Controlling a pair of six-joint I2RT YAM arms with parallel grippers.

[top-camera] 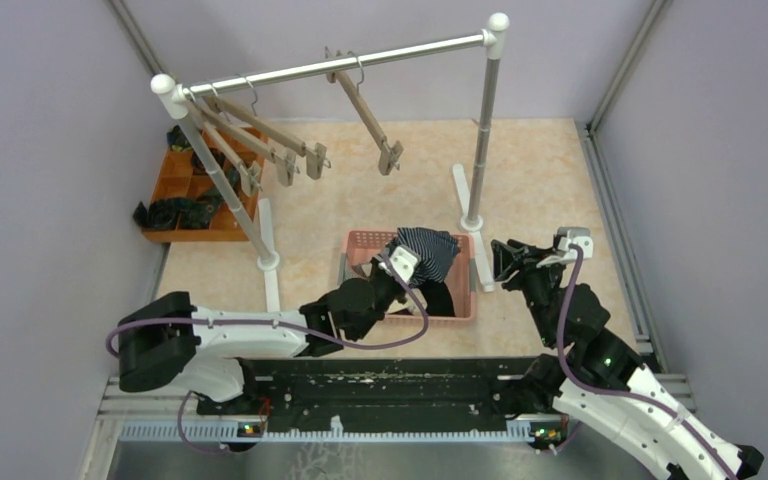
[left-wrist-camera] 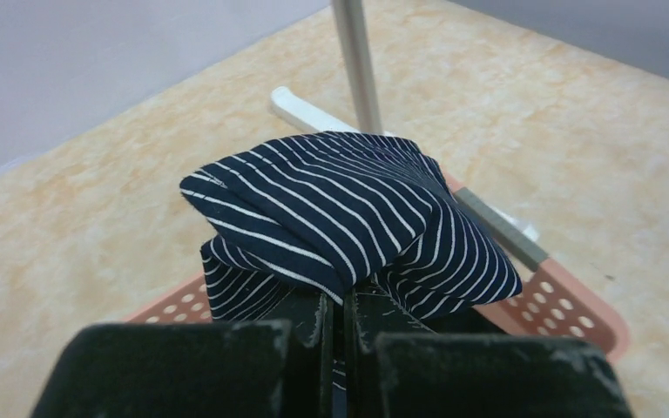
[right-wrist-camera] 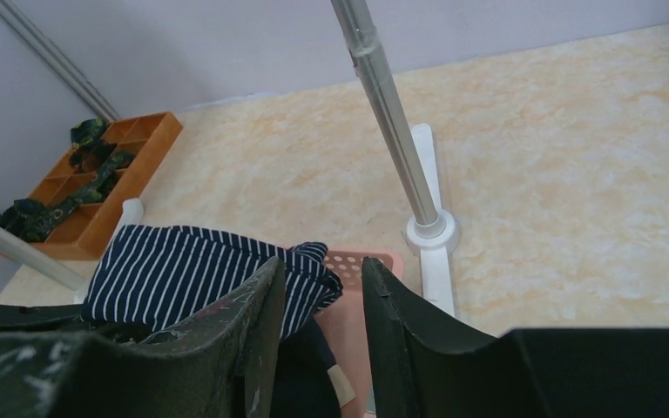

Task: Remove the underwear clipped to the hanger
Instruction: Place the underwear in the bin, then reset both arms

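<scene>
The counter fills the middle of the top view, and the rack spans its upper half. Four wooden hangers hang from the rail, three bunched at upper left and one near the centre. I see no cloth on any of them, so I judge the unclipping done.

The basket sits at lower centre, between my two arms. The striped shorts are bunched above its far right corner, part of the bundle lying over the rim. Dark cloth lies inside the basket below them.

My left end effector is clenched on the striped shorts, with a fold of the fabric pinched between the pads. My right end effector stands parted and grasps nothing. It hovers just right of the basket, near the rack's right post.

Risks noted:
- The bundle sits over the rim, not over the middle. Released here, it could slide off the outer wall onto the counter.
- The fold is pinched deep, so the fabric may cling to a pad on release and be dragged back out as I withdraw.
- A careless swing of my right arm could strike the post and shake the rack.
</scene>
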